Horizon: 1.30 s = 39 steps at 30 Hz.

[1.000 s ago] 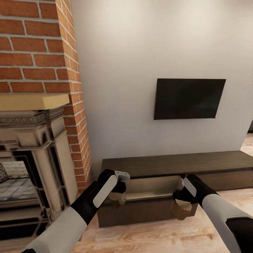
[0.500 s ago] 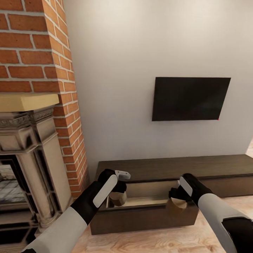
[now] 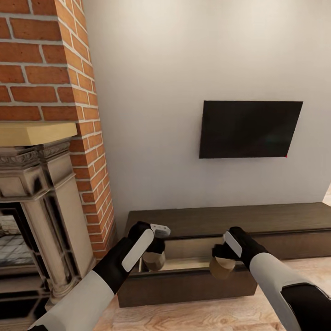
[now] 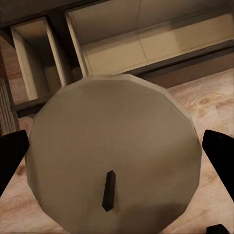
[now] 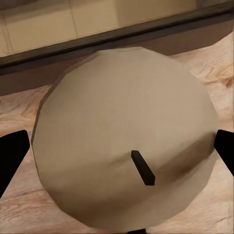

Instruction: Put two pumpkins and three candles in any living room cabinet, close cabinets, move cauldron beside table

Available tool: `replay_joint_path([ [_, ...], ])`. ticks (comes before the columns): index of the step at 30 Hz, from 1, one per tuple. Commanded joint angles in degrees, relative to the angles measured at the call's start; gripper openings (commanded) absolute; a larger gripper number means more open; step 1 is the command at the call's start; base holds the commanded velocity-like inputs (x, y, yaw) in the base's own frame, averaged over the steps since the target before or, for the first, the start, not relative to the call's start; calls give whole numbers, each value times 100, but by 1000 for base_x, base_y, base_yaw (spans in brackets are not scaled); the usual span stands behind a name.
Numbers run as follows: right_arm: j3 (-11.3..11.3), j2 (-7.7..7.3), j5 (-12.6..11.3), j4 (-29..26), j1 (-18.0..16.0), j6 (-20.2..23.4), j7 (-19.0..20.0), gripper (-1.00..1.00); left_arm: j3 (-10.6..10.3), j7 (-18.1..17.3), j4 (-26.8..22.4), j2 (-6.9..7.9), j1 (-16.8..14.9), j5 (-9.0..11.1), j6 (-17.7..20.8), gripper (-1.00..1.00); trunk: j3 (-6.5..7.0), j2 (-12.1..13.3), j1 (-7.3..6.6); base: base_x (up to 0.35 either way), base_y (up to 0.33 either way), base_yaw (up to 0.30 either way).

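1. Left jaws (image 3: 154, 250): clamped on a candle (image 3: 154, 260). In the left wrist view the candle (image 4: 114, 158) lies between two dark fingertips (image 4: 12, 156), its flat top and short black wick facing the camera.
2. Right jaws (image 3: 220, 257): clamped on a second candle (image 3: 222, 267). The right wrist view shows this candle (image 5: 124, 139) end-on with its wick, dark fingertips (image 5: 10, 158) at either side.
3. Both candles are stubby grey-beige cylinders with faceted rims and matte surfaces. Both hang in the air at the open drawer (image 3: 193, 262) of the cabinet (image 3: 230, 220); the left one is over the drawer's left end, the right one over its front edge.
4. Cabinet: long, low, dark brown wood, flat fronts. The drawer interior is pale wood, with nothing in it where visible.
5. The left wrist view shows the pale drawer floor (image 4: 161, 46) and a narrower pale compartment (image 4: 31, 53) beside it, split by a dark divider. The right wrist view shows the dark drawer front (image 5: 122, 36) and the wood floor (image 5: 19, 107) beneath the candle.
6. Surroundings, head view: a red brick chimney (image 3: 46, 69) with a yellow mantel (image 3: 32, 133) and carved stone fireplace surround (image 3: 46, 193) just left of the cabinet; a black wall screen (image 3: 248, 129) on the plain white wall above it; light plank flooring (image 3: 193, 317).
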Motion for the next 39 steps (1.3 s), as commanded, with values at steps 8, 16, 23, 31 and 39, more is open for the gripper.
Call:
replay_joint_path([
  [8,116,299,273,-2,-4,31,-45,-100,-1,204,341,22,-4,54,9,-100,-7,-5,0,0,0,0],
  [16,120,324,315,9,-4,37,-43,-100,-7,570,1343,19,-168,69,-669,-100,-7,-5,0,0,0,0],
  [23,120,325,310,8,-4,34,-27,-100,-1,585,2628,17,-588,102,-1399,-100,-7,-5,0,0,0,0],
  [31,120,328,306,7,-4,38,24,-100,4,606,2778,13,-774,117,-1480,-100,-7,-5,0,0,0,0],
  [39,128,322,301,1,-4,37,127,-100,9,604,2782,12,-790,152,-1475,-100,-7,-5,0,0,0,0],
])
